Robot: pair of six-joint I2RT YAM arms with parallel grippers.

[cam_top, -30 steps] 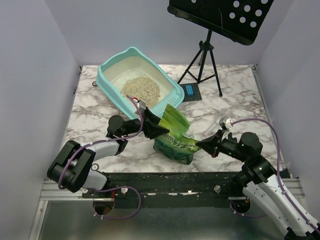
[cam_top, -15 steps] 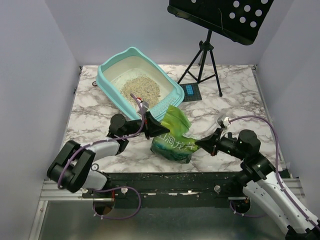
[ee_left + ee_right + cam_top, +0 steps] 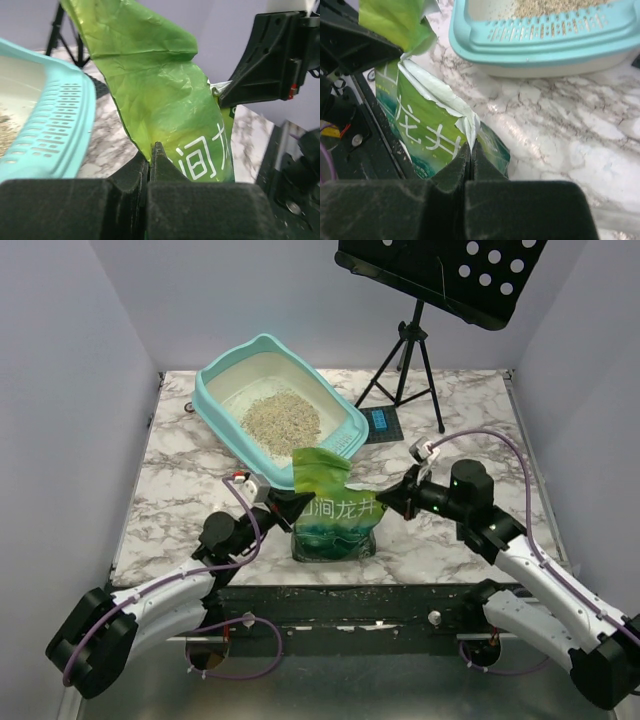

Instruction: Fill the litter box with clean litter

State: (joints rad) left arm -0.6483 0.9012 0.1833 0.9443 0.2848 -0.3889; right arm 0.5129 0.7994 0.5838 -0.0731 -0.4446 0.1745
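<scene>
The light-teal litter box (image 3: 216,398) sits at the back left of the marble table, holding a pile of beige clean litter (image 3: 282,421); its slotted rim (image 3: 55,125) (image 3: 530,37) faces me. In front of it a green foil bag (image 3: 334,515) stands upright near the table's front edge. My left gripper (image 3: 303,502) (image 3: 151,150) is shut on the bag's left edge. On the bag's torn right edge my right gripper (image 3: 381,502) (image 3: 470,145) is shut too. The bag (image 3: 160,95) (image 3: 425,125) hangs between the two grippers.
A black tripod (image 3: 408,365) carrying a perforated black panel (image 3: 450,275) stands at the back right, with a small dark device (image 3: 380,421) at its foot. Purple-grey walls close in both sides. Litter crumbs lie along the front rail (image 3: 340,595).
The left gripper closed on the bag's left edge. Both arms then swung and stood the bag upright from its slumped lie, keeping it in about the same place.
</scene>
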